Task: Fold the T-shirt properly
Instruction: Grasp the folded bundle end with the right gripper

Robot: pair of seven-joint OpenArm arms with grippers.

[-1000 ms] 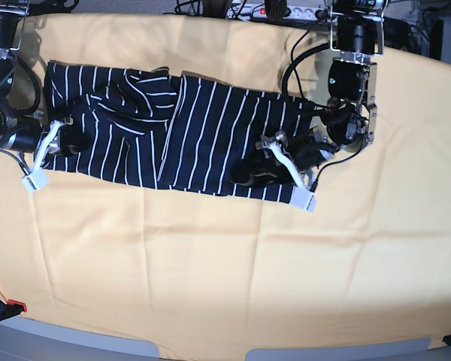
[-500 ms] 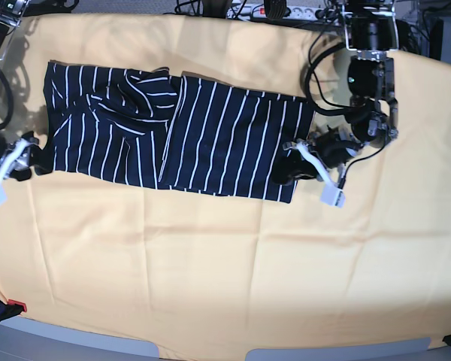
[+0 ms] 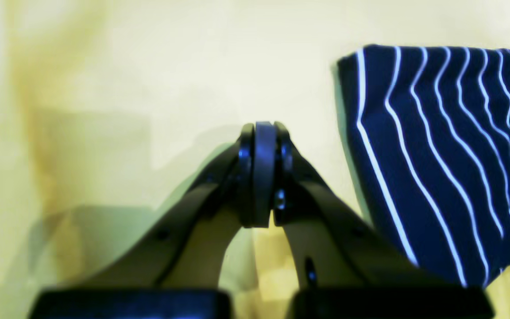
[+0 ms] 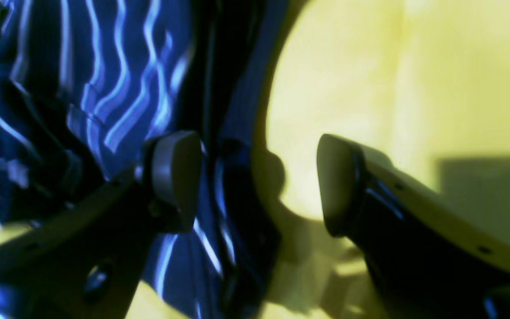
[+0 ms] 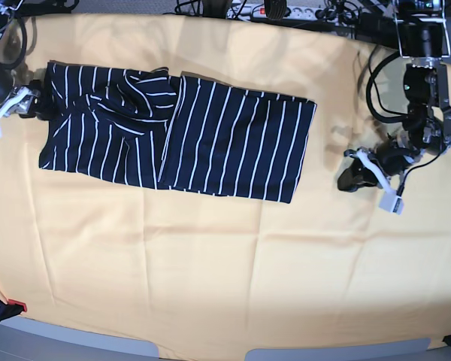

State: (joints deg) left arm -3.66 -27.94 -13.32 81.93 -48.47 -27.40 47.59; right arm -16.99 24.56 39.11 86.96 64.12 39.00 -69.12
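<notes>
The left arm has pulled clear of the T-shirt (image 5: 177,131), which lies flat on the yellow cloth (image 5: 225,271), folded into 2 panels. Left gripper (image 5: 351,179) sits off its hem, pressed together. Right gripper (image 5: 31,105), spread wide, straddles the sleeve-end edge.

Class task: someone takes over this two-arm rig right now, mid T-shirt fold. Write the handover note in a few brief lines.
Left gripper: shut, holding nothing, over bare cloth to one side of the shirt.
Right gripper: open, at the shirt's other end, one finger over the fabric edge, nothing pinched.
T-shirt: lies flat as a long band on the yellow tablecloth, sleeves tucked in, some bunching near the right gripper's end.
Done: sides look folded in.
Left: probably smooth the bunched end, then fold the band across its length.
</notes>
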